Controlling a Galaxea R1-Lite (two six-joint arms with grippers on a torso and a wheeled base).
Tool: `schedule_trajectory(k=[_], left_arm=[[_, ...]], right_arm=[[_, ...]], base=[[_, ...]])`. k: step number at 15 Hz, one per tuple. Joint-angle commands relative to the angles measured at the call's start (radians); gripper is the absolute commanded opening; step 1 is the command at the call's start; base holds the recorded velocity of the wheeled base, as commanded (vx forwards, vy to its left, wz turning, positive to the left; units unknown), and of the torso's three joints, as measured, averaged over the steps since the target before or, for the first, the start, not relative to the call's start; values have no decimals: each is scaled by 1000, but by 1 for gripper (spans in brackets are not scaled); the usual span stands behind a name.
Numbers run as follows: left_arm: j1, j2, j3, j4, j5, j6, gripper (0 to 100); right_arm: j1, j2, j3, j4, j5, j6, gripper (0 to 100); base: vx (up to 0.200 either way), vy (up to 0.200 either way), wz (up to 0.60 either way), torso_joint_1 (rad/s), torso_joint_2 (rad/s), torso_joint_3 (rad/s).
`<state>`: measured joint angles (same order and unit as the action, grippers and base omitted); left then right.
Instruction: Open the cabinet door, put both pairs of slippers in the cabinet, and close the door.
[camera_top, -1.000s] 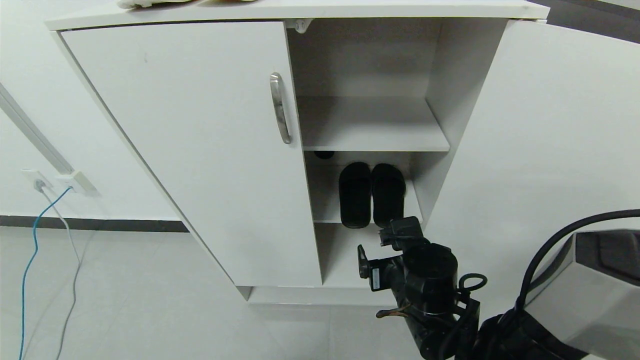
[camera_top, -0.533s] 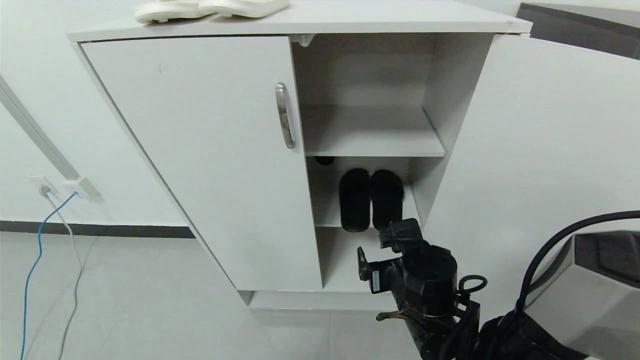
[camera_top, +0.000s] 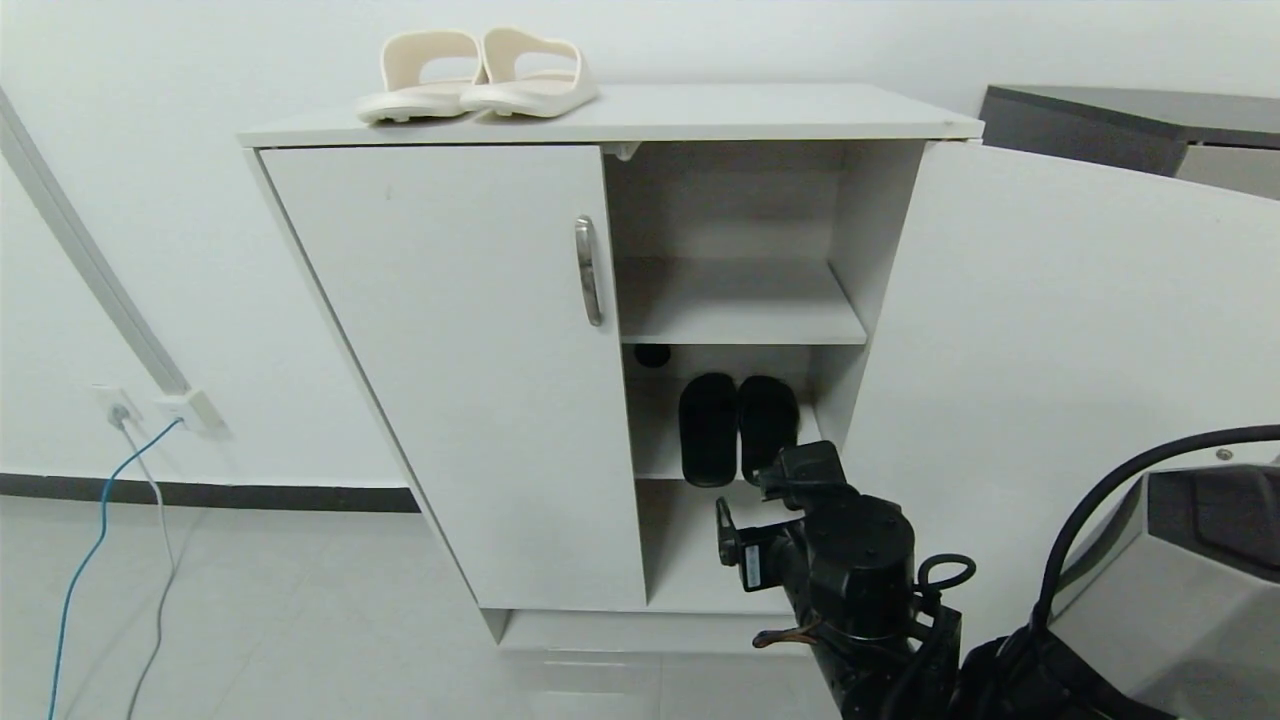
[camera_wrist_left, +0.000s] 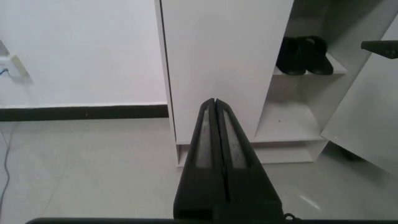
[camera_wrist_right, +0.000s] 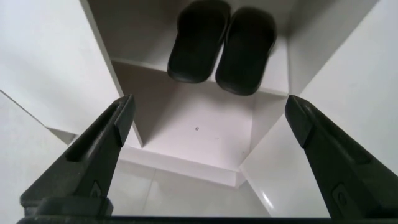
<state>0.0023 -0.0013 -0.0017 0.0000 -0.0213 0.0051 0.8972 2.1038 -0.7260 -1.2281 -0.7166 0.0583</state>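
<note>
Lying on cabinet shelf, black slippers, just beyond spread right hand

I count one cabinet with two doors and one handle. Two shelves inside. Slippers: four, in two pairs, black pair centre frame, cream pair top centre. Lower left: two cables, two sockets.
</note>
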Motion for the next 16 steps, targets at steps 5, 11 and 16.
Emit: schedule_trajectory(k=[5, 11, 16], left_arm=[[1, 1, 0, 0, 0, -1, 0], [1, 1, 0, 0, 0, -1, 0], [1, 1, 0, 0, 0, -1, 0]], right_arm=[[12, -1, 5, -2, -11, 0, 100], [12, 1, 19, -19, -11, -9, 100], [12, -1, 33, -31, -9, -11, 100]], base=[[0, 0, 0, -1, 3, 116], [0, 100, 0, 0, 2, 3], [0, 200, 0, 6, 0, 3]])
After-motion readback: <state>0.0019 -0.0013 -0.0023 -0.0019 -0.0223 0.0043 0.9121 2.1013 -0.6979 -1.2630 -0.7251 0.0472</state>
